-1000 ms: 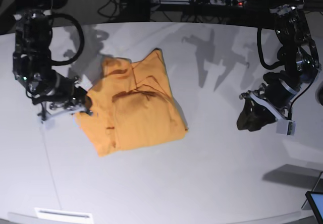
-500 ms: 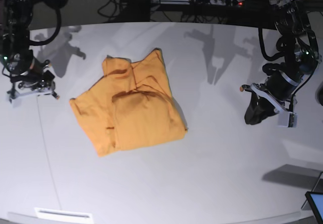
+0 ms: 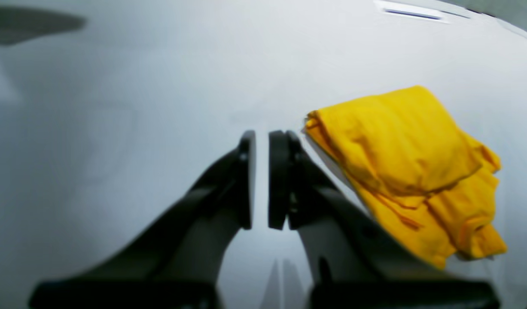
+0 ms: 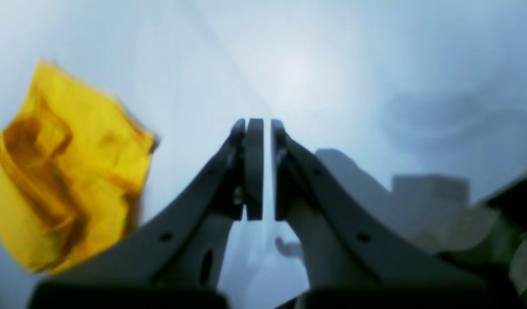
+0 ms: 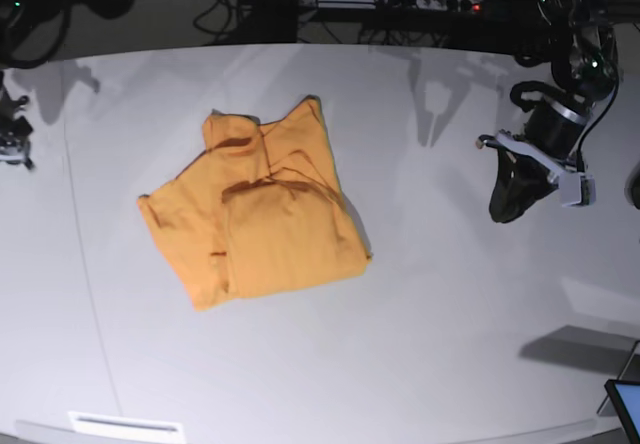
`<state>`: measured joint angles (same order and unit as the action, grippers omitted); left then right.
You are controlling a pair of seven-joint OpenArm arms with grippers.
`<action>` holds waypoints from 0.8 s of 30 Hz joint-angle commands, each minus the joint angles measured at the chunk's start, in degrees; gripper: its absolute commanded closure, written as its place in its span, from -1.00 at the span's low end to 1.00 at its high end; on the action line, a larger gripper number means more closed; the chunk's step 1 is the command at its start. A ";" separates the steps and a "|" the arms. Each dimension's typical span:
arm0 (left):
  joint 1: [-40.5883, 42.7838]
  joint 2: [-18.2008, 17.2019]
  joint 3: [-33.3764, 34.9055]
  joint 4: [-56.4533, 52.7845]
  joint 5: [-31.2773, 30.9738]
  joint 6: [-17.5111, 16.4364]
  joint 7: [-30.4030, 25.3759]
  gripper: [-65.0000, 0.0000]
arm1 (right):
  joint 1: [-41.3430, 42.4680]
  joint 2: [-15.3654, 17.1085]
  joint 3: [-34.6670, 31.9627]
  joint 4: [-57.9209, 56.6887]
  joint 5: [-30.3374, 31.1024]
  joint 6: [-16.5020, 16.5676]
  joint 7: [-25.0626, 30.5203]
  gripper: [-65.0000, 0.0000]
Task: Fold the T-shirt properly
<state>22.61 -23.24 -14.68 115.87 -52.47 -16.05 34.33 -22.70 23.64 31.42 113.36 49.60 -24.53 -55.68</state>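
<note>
The T-shirt [image 5: 255, 209] lies as an orange-yellow, roughly folded bundle on the white table [image 5: 430, 314], left of centre, with some wrinkles and uneven edges. My left gripper [image 5: 505, 207] hangs well to its right, apart from it. In the left wrist view the left gripper [image 3: 262, 141] is shut with only a thin slit and nothing in it, and the T-shirt [image 3: 409, 171] lies off to the right. My right gripper [image 4: 266, 128] is shut and empty too, with the T-shirt [image 4: 70, 171] blurred at the left. In the base view only the right arm's end [image 5: 12, 144] shows, at the left edge.
A power strip and cables [image 5: 420, 2] run behind the table's far edge. A white label [image 5: 125, 426] sits at the near edge. A screen corner [image 5: 625, 404] pokes in at the bottom right.
My right arm has moved away from the shirt's left corner and drawn back to the far left edge. My left arm has lifted toward the back right, and its jaws have closed.
</note>
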 commanded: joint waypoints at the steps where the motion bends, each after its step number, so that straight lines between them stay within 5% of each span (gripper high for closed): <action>1: 0.64 -0.71 -0.40 1.00 -0.85 -0.25 -2.72 0.85 | -0.55 0.93 1.77 1.06 0.29 1.11 0.78 0.89; 7: 5.04 -0.71 -0.40 1.00 -0.85 -0.34 -6.15 0.85 | -4.86 -1.26 8.62 1.06 0.20 6.12 0.78 0.89; 21: 14.71 0.87 -0.14 1.62 -0.85 -0.69 -6.15 0.85 | -15.41 -4.34 17.50 0.88 -0.07 6.20 0.78 0.89; 24: 16.11 1.05 -0.05 1.53 -0.76 -5.53 -6.15 0.85 | -17.08 -5.13 19.79 0.88 -0.07 6.20 0.43 0.89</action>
<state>38.35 -21.63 -14.37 116.46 -52.49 -21.45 29.67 -39.46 17.61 50.74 113.40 49.45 -18.50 -55.96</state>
